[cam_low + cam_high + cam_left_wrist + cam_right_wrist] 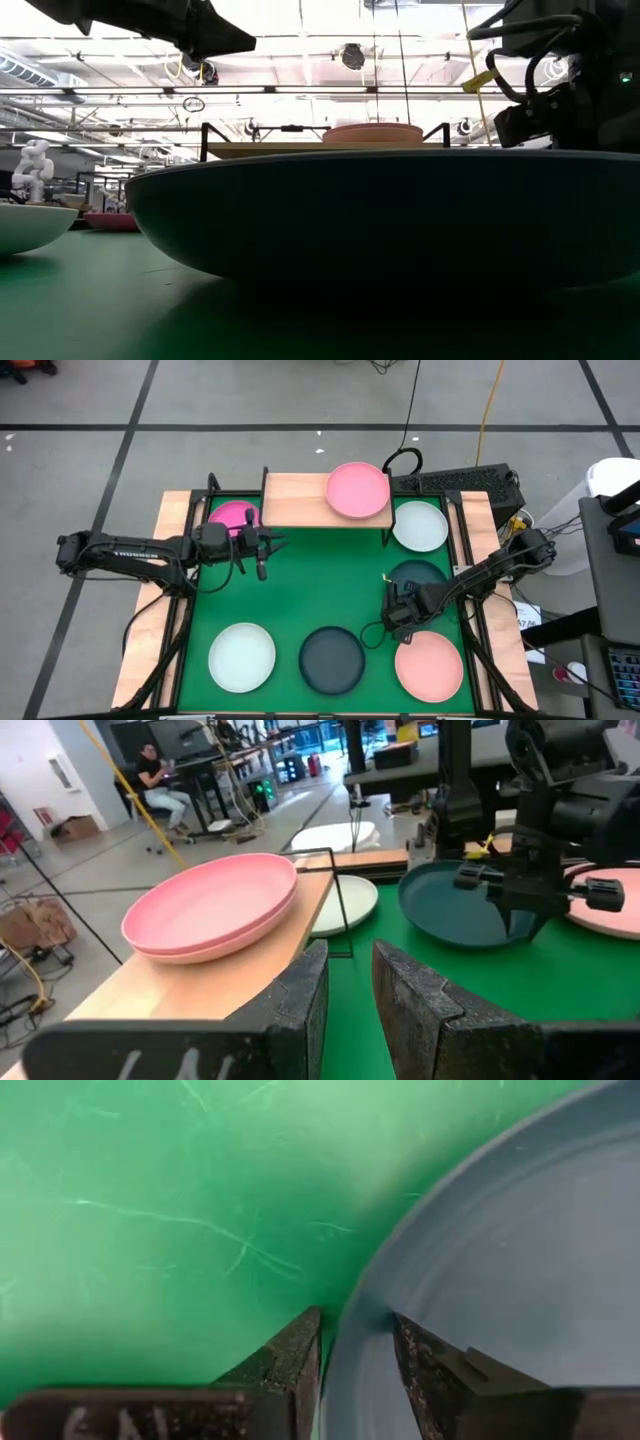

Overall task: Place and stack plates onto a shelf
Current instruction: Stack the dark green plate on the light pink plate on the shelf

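Observation:
The light-wood shelf [300, 498] stands at the far edge of the mat and carries pink plates [358, 490], seen as a stack of two [215, 905] in the left wrist view. A magenta plate [233, 516] lies beside the shelf's left end. A white plate [420, 525] lies to its right. A dark teal plate [420, 573] lies flat on the mat, with my right gripper [393, 603] part open around its near-left edge. My left gripper [262, 555] hovers in front of the shelf, slightly open and holding nothing. My right gripper [355, 1325] has the dark teal plate's rim [350, 1342] between its two fingers, one finger [295, 1345] outside over the mat and one inside the dish. It comes from above, pointing down. The plate's underside looks to lie on the mat.
Along the near edge of the green mat [300, 590] lie a pale mint plate [242, 656], a dark plate [333, 659] that fills the low view [380, 220], and a salmon plate [429, 665]. The shelf's left half is bare wood. People sit in the room beyond.

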